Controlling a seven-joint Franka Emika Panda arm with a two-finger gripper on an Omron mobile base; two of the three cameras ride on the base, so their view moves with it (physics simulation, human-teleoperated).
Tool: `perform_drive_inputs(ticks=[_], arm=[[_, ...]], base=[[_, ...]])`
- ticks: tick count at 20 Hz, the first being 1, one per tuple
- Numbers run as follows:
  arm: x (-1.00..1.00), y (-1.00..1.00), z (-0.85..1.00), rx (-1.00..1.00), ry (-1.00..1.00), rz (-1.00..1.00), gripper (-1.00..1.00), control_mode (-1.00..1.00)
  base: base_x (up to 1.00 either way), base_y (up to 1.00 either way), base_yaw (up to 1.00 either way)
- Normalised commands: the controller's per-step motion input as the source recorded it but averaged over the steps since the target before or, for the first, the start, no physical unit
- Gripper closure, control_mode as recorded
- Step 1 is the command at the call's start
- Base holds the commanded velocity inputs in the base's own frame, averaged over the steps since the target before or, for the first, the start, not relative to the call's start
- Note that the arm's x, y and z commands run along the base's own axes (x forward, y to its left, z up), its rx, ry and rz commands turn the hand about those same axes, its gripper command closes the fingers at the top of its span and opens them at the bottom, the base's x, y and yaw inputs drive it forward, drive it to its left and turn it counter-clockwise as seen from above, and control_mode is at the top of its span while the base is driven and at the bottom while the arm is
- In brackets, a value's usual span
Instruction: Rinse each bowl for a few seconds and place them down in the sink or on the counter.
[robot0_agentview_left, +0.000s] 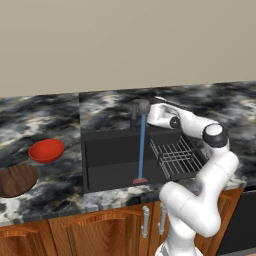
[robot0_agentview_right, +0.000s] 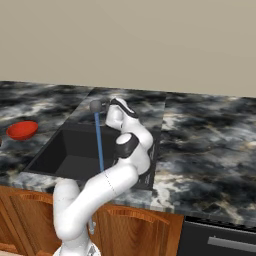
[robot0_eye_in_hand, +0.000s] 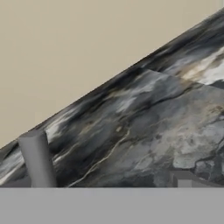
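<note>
Released end effector (robot0_agentview_left: 150, 111) beside the faucet (robot0_agentview_left: 141, 106), water streaming into the sink (robot0_agentview_left: 112, 170).

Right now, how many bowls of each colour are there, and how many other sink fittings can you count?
Red bowl: 1
Dark brown wooden bowl: 1
Faucet, with water running: 1
Wire rack in the sink: 1
Total: 4 things, both bowls on the counter left of the sink.
</note>
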Motion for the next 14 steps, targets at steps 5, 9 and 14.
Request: perform_drive_inputs(ticks=[5, 9, 14], arm=[[-0.25, -0.46, -0.32, 0.08, 0.11, -0.03, -1.0, -1.0], [-0.15, -0.35, 0.1, 0.09, 0.02, -0.04, -1.0, -1.0], [0.0, -0.37, 0.38, 0.05, -0.01, -0.03, -1.0, -1.0]], base=[[0.0, 0.0, 0.0], [0.0, 0.0, 0.0], [0.0, 0.0, 0.0]])
